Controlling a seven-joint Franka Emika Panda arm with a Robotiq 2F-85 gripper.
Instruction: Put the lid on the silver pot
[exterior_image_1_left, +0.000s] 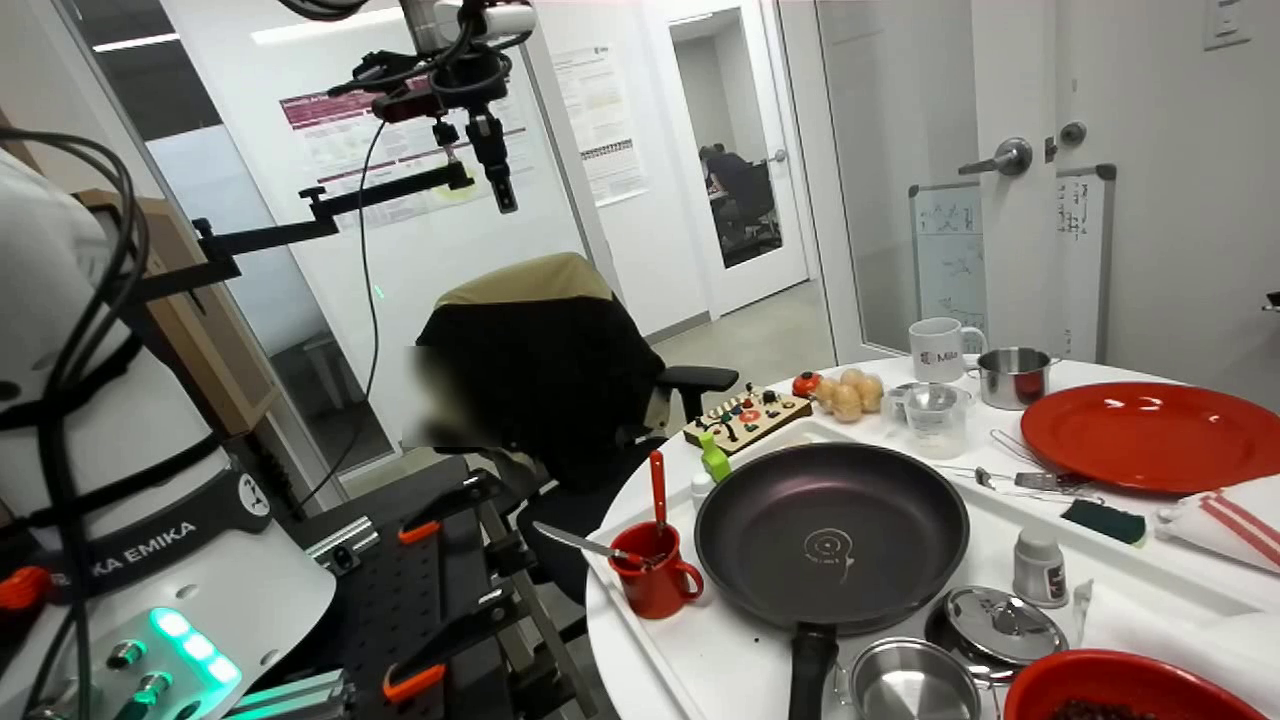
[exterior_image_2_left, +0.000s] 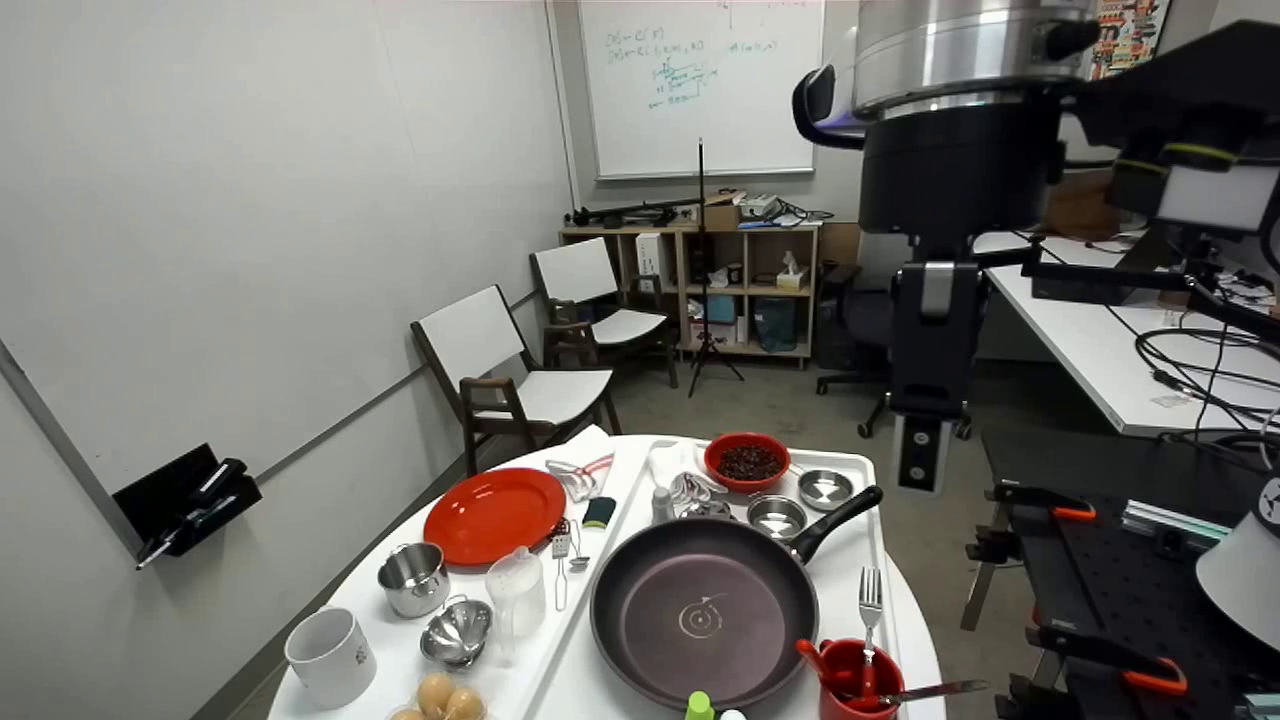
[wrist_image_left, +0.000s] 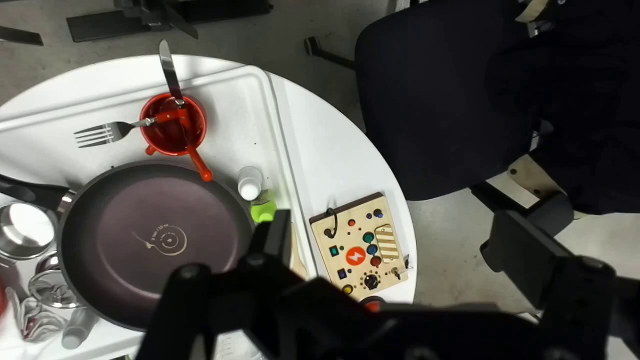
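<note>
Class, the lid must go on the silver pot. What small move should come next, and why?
Probably swing the gripper toward the lid: its fingers stand open and empty, and in the wrist view the lid lies across the black pan from them.

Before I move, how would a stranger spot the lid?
Start at the big black pan on the white tray. Look between it and the red bowl for the lid. Its round top carries a knob; the silver pot nearby is open.

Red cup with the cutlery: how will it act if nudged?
The red cup may tip easily, as the knife and fork jut past its rim. Both will probably rattle, leaning at different angles inside it. The outside looks glossy, so could be slippery.
</note>
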